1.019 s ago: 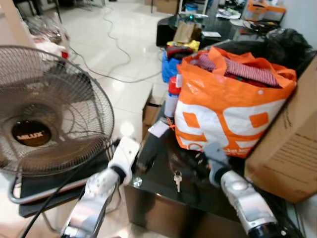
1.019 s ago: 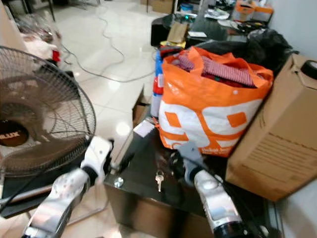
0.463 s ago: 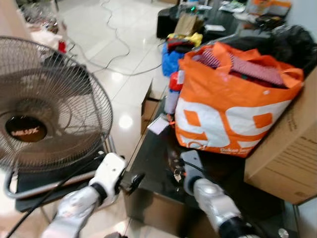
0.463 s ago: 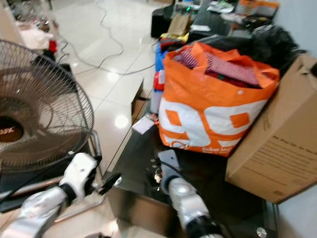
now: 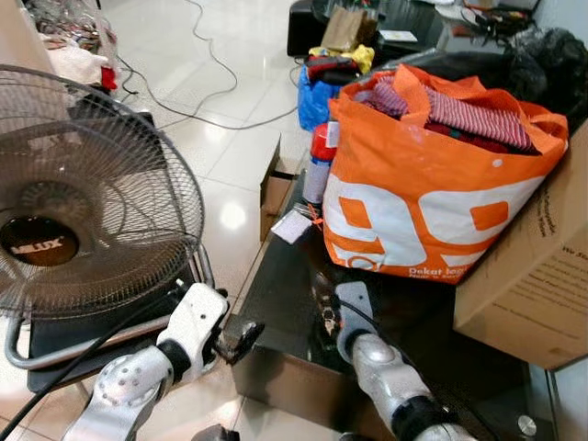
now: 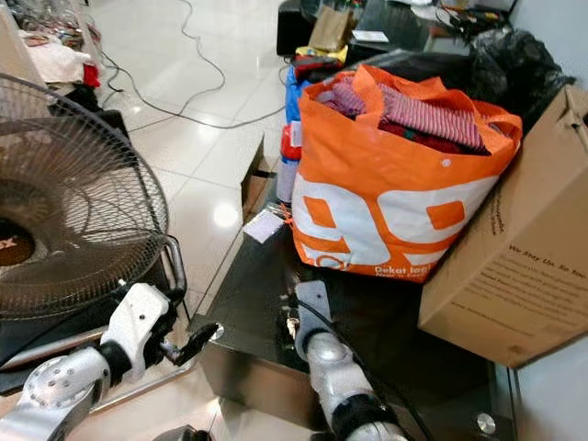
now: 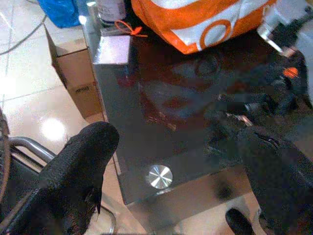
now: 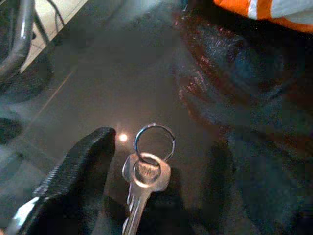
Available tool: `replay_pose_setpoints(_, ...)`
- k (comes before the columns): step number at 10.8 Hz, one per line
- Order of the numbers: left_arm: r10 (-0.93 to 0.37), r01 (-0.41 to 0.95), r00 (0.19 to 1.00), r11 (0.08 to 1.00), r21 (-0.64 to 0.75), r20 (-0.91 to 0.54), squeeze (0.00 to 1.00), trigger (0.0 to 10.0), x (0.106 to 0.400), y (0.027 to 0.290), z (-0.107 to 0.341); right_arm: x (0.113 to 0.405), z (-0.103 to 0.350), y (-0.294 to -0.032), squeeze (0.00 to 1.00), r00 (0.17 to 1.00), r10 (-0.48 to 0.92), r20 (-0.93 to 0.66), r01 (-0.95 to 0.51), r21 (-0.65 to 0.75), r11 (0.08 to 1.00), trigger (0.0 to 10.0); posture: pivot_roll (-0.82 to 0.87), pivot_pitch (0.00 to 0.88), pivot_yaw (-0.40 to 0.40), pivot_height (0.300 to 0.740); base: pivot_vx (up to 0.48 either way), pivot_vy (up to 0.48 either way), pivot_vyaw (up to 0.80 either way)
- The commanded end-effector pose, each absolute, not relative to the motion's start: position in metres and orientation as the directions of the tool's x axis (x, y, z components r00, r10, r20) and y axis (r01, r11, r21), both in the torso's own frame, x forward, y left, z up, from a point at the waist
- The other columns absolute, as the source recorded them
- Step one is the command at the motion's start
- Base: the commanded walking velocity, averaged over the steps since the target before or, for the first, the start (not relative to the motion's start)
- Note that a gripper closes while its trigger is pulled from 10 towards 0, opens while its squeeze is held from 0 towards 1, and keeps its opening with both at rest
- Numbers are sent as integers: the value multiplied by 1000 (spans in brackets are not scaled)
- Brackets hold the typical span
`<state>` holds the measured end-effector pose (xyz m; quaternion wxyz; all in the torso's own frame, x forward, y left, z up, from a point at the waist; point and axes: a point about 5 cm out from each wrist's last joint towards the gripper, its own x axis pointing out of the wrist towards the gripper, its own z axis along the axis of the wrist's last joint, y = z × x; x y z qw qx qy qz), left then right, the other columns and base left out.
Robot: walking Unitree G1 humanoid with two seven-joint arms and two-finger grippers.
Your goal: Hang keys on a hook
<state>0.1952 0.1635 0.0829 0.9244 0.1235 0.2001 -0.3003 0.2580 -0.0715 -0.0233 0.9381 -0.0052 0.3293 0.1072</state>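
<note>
Lying flat on the dark glass table (image 5: pixel 285 276), the key (image 8: pixel 142 188) with its silver ring (image 8: pixel 154 141) is seen in the right wrist view between the two black fingers of the right gripper (image 5: pixel 329 312), whose fingers are spread on either side of it and not yet closed. One finger (image 8: pixel 73 171) is set just beside the key's head; the other is lost in shadow on the far side. In the head views the keys (image 6: pixel 291 319) can barely be made out as a small glint just in front of the gripper, near the table's front edge.

The step in hand is judged to be the pick-up. A good grasp would be taken on the key's head or across the ring, since the blade lies flush against the glass (a slippery surface, by the look of its reflections) and could be pushed away rather than caught. The fingertips should be lowered until they touch the glass before being closed, and closed slowly.

The left gripper (image 5: pixel 241 334) is held with its fingers apart, off the table's front left corner, near a round metal fitting (image 7: pixel 159 176). Beyond the key stand an orange bag (image 5: pixel 423 184) of clothes and a cardboard box (image 5: pixel 533 266); a fan (image 5: pixel 83 202) stands to the left. No hook can be made out.
</note>
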Motion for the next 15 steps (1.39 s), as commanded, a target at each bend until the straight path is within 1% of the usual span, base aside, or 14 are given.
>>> replay_pose_setpoints(1,-518,615,731,782,101,-444,0,10000,193,163,86,257,-25,-69,0,759,181,-626,-193,49,980,0,-17,113,-59,740,0,0,0)
replay_pose_setpoints(4,-521,619,722,780,89,-455,0,10000,189,162,87,254,-27,-59,0,755,200,-624,-209,60,976,0,-15,118,-60,740,0,0,0)
replay_pose_setpoints(10,-515,611,723,787,80,-461,0,10000,185,160,87,253,-32,-63,0,746,163,-645,-200,16,980,0,-12,117,-75,740,0,0,0)
replay_pose_setpoints(13,-521,612,725,788,74,-450,0,10000,192,153,82,261,-28,-70,0,755,155,-637,-203,-3,979,0,-31,70,-77,740,0,0,0)
replay_pose_setpoints(15,-534,617,730,783,74,-426,0,10000,201,145,82,270,-23,-77,0,770,152,-620,-208,-18,978,0,-39,23,-78,740,0,0,0)
